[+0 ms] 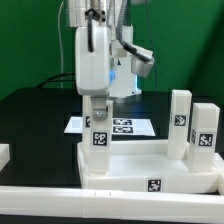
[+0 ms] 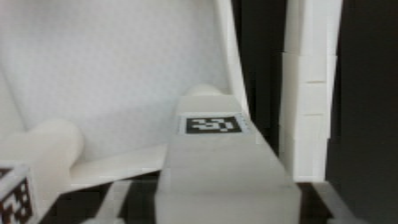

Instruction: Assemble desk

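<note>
Item: rigid, light, slick white plastic desk top (image 1: pixel 150 165) at the counter's (image 1: pixel 30 110) 6 o'clock, two legs (image 1: pixel 180 122) upright at its 3 o'clock; grip the leg (image 1: pixel 99 130) under your jaws mid-length on flat faces, jaws already closed on it.

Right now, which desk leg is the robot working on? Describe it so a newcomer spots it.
Find the white desk top at the front. At its corner on the exterior view's left stands a tagged leg. Unlike the two legs opposite, it sits directly under the robot's tool.
</note>
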Robot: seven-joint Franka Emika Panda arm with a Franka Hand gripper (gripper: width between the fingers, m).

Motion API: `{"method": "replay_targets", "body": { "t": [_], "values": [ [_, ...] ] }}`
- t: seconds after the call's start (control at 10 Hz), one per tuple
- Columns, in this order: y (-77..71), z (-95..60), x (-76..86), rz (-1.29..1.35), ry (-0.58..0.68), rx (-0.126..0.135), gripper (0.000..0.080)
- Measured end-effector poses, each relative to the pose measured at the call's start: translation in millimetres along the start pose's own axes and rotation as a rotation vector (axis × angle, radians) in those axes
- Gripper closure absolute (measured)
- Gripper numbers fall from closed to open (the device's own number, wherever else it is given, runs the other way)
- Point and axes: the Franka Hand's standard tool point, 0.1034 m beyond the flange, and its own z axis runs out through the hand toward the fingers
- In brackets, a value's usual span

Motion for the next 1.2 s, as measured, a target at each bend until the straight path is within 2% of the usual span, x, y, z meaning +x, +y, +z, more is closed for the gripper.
{"method": "replay_targets", "body": {
  "t": [0.2,0.3,0.4,0.5,0.6,0.9,1.1,1.2],
  "values": [
    [-0.3,0.2,0.5,0.106,0.0,0.001,0.0509],
    [-0.3,0.4,-0.3,0.125,0.0,0.001,0.0449],
    [-0.1,0.7,-1.0,0.124,0.0,0.001,0.0307],
    [0.0,0.7,-0.6,0.077,0.0,0.0,0.0307],
    [0.7,0.9,-0.1,0.025,0.001,-0.004,0.0184],
    [2.1,0.3,-3.2,-0.299,0.007,-0.036,0.0152],
    [1.6,0.5,-7.5,-0.474,0.021,-0.043,0.015],
    [0.4,0.4,-7.5,-0.527,0.02,-0.035,0.015]
  ]
}}
